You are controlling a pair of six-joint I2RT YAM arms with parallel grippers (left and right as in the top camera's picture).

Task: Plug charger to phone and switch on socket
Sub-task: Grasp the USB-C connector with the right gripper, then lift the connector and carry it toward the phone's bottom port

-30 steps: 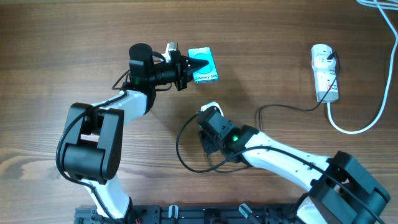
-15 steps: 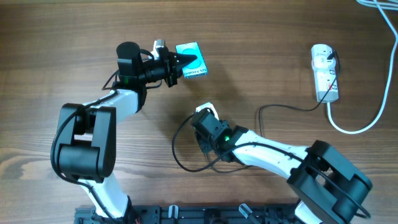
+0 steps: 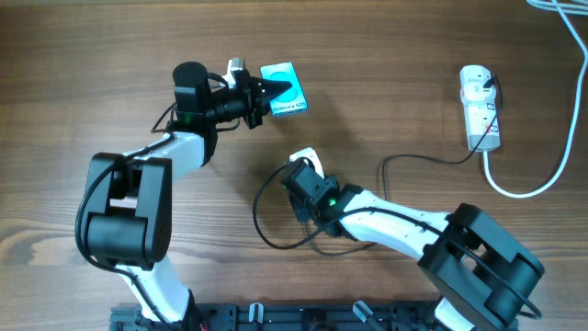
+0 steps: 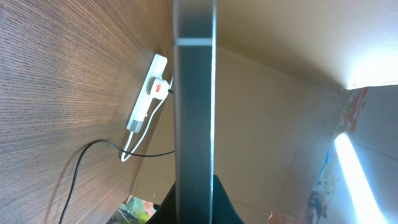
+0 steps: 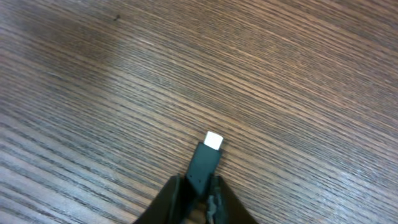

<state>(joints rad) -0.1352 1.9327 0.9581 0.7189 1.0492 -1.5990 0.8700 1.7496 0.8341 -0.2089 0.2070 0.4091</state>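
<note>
My left gripper point(image 3: 266, 92) is shut on the phone point(image 3: 282, 89), a small teal-screened handset with "Galaxy" text, held on edge above the table's upper middle. In the left wrist view the phone's grey edge point(image 4: 194, 112) fills the centre between the jaws. My right gripper point(image 3: 299, 170) is closing on the charger's connector end point(image 5: 205, 163); its small metal tip point(image 5: 214, 140) points forward just above the wood. The thin black cable point(image 3: 266, 234) loops under the right arm and runs to the socket point(image 3: 479, 106), a white power strip at the right with red-marked switches, also in the left wrist view point(image 4: 148, 93).
The socket's thick white cord point(image 3: 542, 175) curves off to the top right corner. The black charger cable point(image 3: 418, 158) lies on the wood between the right arm and the strip. A black rail runs along the table's front edge point(image 3: 276, 314).
The left gripper carried the phone up and to the left a second ago and now holds still. The right gripper with the connector has sunk a little and is closing its jaws.
</note>
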